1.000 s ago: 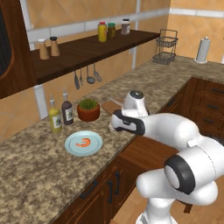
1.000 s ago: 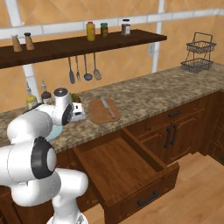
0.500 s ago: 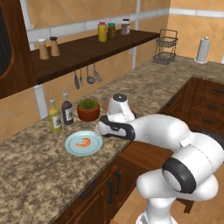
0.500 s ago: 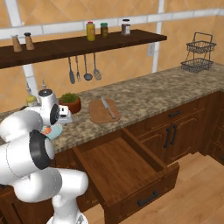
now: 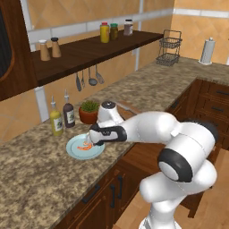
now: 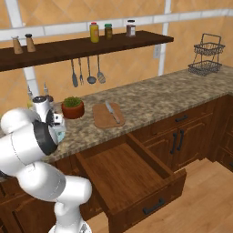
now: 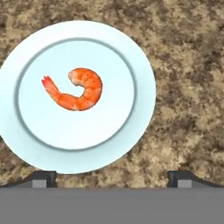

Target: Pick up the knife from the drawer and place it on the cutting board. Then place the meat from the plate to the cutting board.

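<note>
The knife (image 6: 111, 112) lies on the cutting board (image 6: 101, 119), so the meat step is in hand. The gripper (image 7: 112, 177), jaws wide apart and empty, hovers above the plate (image 7: 140, 65); the meat (image 7: 76, 92) sits near the plate's centre. Next: centre over it, descend, close

Speckled brown granite counter (image 6: 150, 98). Directly on it: pale blue plate (image 7: 140, 65), wooden cutting board (image 6: 103, 119), potted plant (image 6: 73, 108), two bottles (image 5: 61, 117) near wall, wire basket (image 6: 203, 60), paper-towel roll (image 5: 207, 50).
</note>
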